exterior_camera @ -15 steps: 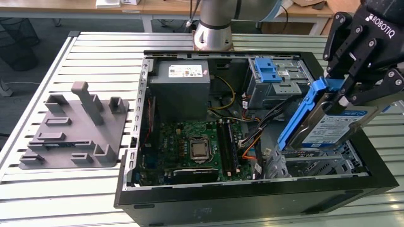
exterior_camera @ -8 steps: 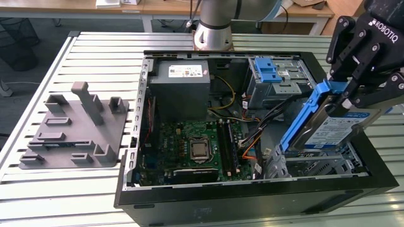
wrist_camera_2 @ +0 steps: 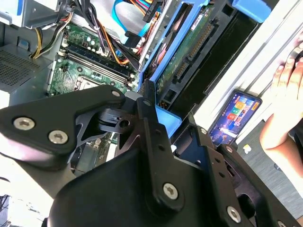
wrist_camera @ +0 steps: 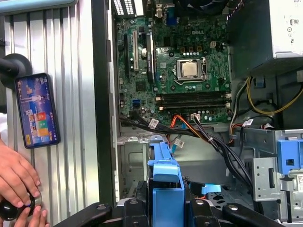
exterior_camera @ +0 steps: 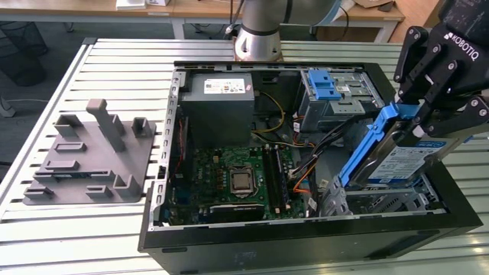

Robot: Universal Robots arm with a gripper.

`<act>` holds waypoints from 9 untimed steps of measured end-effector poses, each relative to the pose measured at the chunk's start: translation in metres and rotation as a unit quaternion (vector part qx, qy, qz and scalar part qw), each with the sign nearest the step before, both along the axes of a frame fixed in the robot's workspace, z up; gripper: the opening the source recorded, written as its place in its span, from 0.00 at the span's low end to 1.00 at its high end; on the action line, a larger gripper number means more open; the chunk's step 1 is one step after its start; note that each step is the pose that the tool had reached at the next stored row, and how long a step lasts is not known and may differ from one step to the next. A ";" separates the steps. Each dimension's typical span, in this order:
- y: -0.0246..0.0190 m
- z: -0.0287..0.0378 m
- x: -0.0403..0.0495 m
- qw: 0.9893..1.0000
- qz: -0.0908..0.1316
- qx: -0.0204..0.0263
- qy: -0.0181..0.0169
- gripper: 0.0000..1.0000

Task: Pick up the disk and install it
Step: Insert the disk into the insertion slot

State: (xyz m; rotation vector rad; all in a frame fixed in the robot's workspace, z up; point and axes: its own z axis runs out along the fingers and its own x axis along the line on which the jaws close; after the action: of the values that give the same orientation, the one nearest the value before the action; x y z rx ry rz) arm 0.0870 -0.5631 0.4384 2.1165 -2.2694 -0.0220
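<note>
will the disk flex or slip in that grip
Likely stiff and dense: the disk is a flat metal slab in a blue carrier. Gripped near its upper end and tilted by the gripper, it might pivot.

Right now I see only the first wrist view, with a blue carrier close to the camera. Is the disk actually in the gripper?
Observer: Yes. In the exterior view the gripper is shut on the upper end of the disk, across its blue carrier.
Operator: How does it sit?
Observer: Tilted on edge, label showing, with its lower end at the metal drive cage in a corner of the case. I cannot tell whether it touches.
Operator: And its other face?
Observer: The second wrist view shows the green circuit-board face, uncovered.
</note>
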 end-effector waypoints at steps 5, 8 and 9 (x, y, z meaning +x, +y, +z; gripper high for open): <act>-0.0006 -0.0054 0.0000 1.000 0.000 0.000 0.000 0.36; -0.0006 -0.0057 0.0000 1.000 0.000 0.000 0.000 0.36; -0.0006 -0.0058 0.0000 1.000 0.000 0.000 0.000 0.36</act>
State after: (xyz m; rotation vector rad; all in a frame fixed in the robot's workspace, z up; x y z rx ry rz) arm 0.0870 -0.5637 0.4326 2.1175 -2.2682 -0.0216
